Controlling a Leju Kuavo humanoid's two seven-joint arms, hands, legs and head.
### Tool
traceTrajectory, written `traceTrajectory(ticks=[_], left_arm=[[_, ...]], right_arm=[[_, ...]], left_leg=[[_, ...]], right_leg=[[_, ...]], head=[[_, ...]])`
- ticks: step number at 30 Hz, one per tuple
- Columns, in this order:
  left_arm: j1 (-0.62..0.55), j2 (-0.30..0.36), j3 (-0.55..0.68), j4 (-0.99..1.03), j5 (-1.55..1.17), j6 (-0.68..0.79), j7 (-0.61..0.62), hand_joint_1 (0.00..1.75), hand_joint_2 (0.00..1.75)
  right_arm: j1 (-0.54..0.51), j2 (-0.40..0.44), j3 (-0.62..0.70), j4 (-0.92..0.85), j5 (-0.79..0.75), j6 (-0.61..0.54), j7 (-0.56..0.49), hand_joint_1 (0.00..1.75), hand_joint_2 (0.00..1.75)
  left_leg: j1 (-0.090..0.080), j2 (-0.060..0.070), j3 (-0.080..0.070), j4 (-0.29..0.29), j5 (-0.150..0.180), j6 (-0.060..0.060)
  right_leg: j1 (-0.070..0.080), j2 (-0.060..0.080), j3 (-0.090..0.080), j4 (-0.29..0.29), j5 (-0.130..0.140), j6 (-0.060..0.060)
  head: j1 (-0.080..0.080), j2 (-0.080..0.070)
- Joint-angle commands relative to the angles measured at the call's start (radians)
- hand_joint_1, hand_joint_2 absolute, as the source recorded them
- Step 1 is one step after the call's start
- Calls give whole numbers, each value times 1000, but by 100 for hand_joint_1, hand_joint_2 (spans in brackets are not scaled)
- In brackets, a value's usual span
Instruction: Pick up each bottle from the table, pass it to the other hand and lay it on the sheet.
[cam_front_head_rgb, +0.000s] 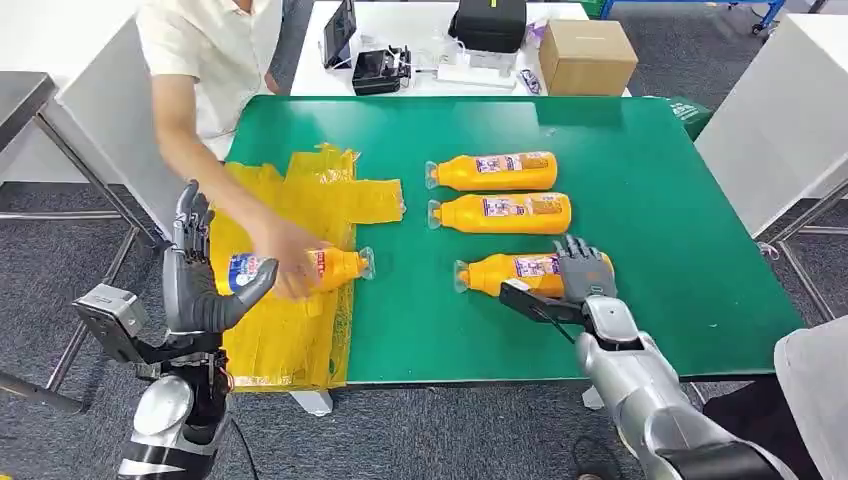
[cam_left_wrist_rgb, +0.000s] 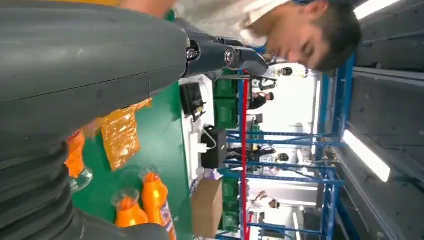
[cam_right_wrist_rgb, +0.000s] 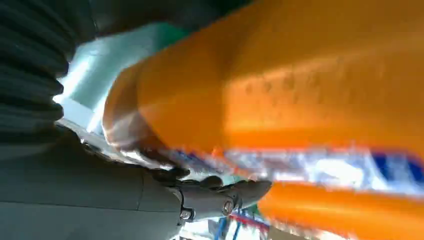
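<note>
Bottles are the thing we are working with: orange ones with clear caps and blue-and-white labels, lying on their sides on the green counter. We are taking the yellow plastic sheet, spread over the counter's near left corner, as our landmark.

Three bottles are lying in a column to the right of the sheet, caps pointing toward it. The far bottle and the middle bottle are lying free, just apart from each other. Our right hand is resting on the near bottle, the dark fingers draped over its base end and the thumb below its near side; in the right wrist view the orange body is sitting right against the thumb. We cannot tell whether the grip is fully closed.

A fourth bottle is lying on the sheet itself, its cap reaching the sheet's right edge. A person's hand is lying over its middle, the arm coming from a white-shirted person at the far left of the counter. Our left hand is standing upright at the sheet's left edge, fingers spread wide and pointing up, thumb reaching toward that bottle's base; it is holding nothing.

Beyond the counter, far from the sheet, a white table is carrying a cardboard box, a black case and some black devices.
</note>
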Motion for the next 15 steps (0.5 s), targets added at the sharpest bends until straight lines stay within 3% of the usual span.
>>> traceTrajectory(ticks=[1,8,11,12,15], left_arm=[[4,16,8,38,-6,-1,24,0,175],[39,19,31,11,-16,-1,20,0,175],[33,30,20,18,-5,-13,6,0,175],[31,38,11,18,-3,-13,-5,0,175],[31,38,10,17,-3,-12,-5,0,175]], right_arm=[[90,-29,-19,75,5,86,26,171,175],[191,-74,-57,-18,-74,36,-106,175,175],[222,-79,-98,-19,-167,-1,-235,175,175],[237,-62,-157,-27,-280,26,-353,175,175],[242,-58,-155,-29,-282,25,-354,175,175]], left_leg=[[1,-6,5,-1,1,0],[2,-10,9,-3,0,0],[2,-14,9,-4,1,0],[2,-13,11,-3,0,1],[3,-11,12,-3,-1,2]], right_leg=[[1,-6,-3,-2,-2,-1],[2,-7,5,-6,-3,1],[2,-10,7,-8,-3,2],[2,-9,8,-8,-3,2],[3,-7,10,-9,-3,2]], head=[[0,0],[0,0],[0,0],[0,0],[0,0]])
